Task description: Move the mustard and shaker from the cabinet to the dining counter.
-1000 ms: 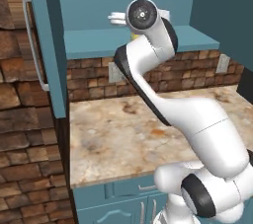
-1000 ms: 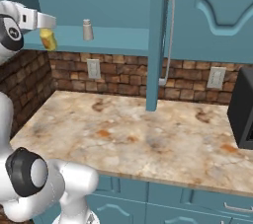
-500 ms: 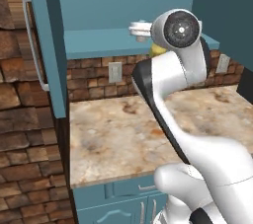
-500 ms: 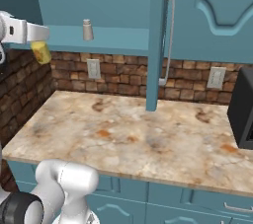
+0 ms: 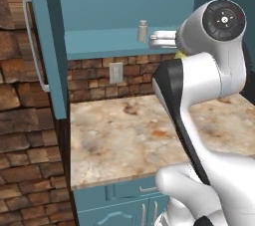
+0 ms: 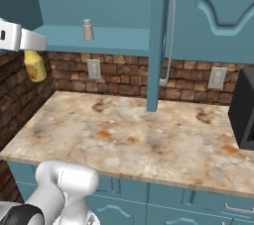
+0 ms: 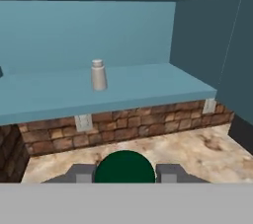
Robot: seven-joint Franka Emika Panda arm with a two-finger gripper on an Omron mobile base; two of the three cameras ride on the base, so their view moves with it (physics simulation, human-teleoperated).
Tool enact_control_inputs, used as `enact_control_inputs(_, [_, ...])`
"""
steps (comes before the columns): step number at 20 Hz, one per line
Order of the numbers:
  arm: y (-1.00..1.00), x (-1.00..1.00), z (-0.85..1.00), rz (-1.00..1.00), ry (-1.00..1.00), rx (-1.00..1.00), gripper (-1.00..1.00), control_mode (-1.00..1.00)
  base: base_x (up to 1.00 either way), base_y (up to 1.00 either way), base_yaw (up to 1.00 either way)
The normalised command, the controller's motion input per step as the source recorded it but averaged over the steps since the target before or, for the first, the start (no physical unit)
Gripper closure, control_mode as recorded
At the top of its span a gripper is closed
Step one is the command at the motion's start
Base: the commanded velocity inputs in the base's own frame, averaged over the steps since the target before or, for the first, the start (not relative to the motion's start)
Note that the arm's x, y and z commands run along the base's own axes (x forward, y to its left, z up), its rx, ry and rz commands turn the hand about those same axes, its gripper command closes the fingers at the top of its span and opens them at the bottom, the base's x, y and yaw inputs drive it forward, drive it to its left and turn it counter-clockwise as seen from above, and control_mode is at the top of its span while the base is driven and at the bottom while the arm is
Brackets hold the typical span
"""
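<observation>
My gripper (image 7: 124,172) is shut on the mustard (image 7: 124,165), whose green cap shows between the two fingertips (image 7: 81,172). From the right base view the yellow bottle (image 6: 34,66) hangs under the hand (image 6: 20,39) at the far left, in front of the cabinet (image 6: 116,39). In the left base view a sliver of the yellow mustard (image 5: 180,54) peeks out behind the arm. The small grey shaker (image 7: 99,75) stands upright on the teal cabinet shelf (image 7: 148,87), apart from the gripper; it is also the shaker (image 5: 143,31) and the shaker (image 6: 88,30) in the base views. The dining counter is out of view.
Below the shelf lies a marbled counter (image 6: 149,140) against a brick wall with sockets (image 6: 94,68). An open cabinet door (image 6: 158,45) with a bar handle juts out over it. A dark appliance (image 6: 245,115) stands at the right. Another open door (image 5: 45,46) is at the left.
The gripper has drawn back from the shelf toward the base and sunk a little, carrying the mustard. The upper arm has swung across the left base view. The shaker has not moved.
</observation>
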Motion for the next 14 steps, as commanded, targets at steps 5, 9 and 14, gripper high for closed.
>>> enact_control_inputs(5, [-0.30, -0.31, 0.00, 0.00, 0.12, 0.00, 1.00, -1.00, 0.00, 0.00, 0.00])
enact_control_inputs(9, [-0.06, -0.16, 0.00, 0.00, 0.11, 0.00, 1.00, -1.00, 0.00, 0.00, 0.00])
enact_control_inputs(14, [0.00, 0.00, 0.00, 0.00, 0.00, 0.00, 1.00, 1.00, -0.84, -0.02, 0.00])
